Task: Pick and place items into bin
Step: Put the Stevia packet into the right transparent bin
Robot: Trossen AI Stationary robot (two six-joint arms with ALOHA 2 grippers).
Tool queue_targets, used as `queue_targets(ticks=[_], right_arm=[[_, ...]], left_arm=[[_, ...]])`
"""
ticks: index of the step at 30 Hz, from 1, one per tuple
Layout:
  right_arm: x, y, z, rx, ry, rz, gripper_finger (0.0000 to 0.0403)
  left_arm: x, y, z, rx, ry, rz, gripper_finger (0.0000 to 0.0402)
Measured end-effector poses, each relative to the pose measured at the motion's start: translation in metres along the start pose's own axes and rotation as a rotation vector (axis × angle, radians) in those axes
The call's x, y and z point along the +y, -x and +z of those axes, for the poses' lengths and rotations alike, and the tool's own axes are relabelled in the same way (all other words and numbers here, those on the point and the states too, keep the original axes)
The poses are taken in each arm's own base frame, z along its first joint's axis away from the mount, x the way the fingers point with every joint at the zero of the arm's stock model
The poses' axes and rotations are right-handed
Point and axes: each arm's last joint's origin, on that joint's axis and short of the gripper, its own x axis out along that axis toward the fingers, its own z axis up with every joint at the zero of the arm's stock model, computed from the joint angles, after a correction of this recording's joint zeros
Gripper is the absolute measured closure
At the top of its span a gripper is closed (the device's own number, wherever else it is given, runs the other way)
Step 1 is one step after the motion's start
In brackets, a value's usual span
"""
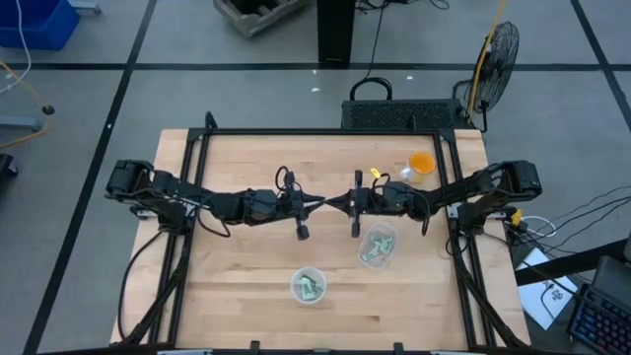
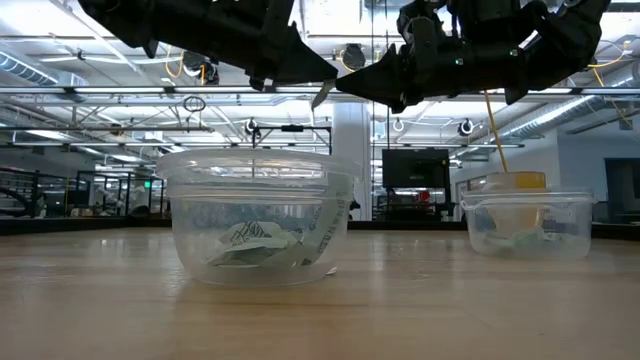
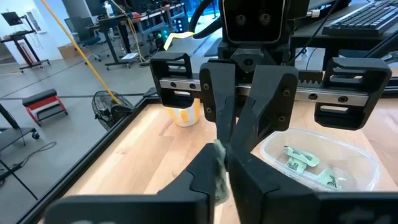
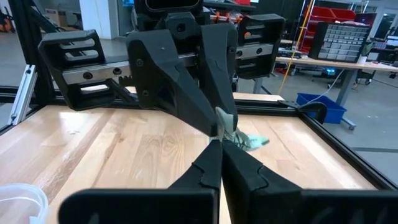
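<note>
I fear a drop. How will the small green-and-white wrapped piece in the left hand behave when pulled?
Probably floppy: the wrapped piece crumples and droops past the left hand. Likely very light, since a fingertip pinch alone holds it above the table. Its crinkly wrapper may slip.

even overhead light on the table (image 1: pixel 246 256), soft shadows; low view's arms backlit, nearly silhouetted.
</note>
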Motion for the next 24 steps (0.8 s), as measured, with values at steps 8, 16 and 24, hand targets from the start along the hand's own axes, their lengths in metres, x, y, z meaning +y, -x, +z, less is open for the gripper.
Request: queue_targets(ticks=[8, 16, 24], right_arm=[[-0.003, 0.0, -0.006, 0.066, 0.005, -0.036, 0.0403], [-0.008, 0.009, -0.013, 0.237, 0.004, -0.031, 0.0403], [-0.006, 0.062, 0.02, 0.407, -0.156, 0.104, 0.0403]], left_arm=[[0.0, 0.0, 0.0, 0.001, 0.0, 0.0, 0.0298], [0.003, 0.0, 0.0, 0.01, -0.001, 0.091, 0.0269], [0.005, 0.0, -0.002, 0.024, -0.033, 0.127, 0.0268]])
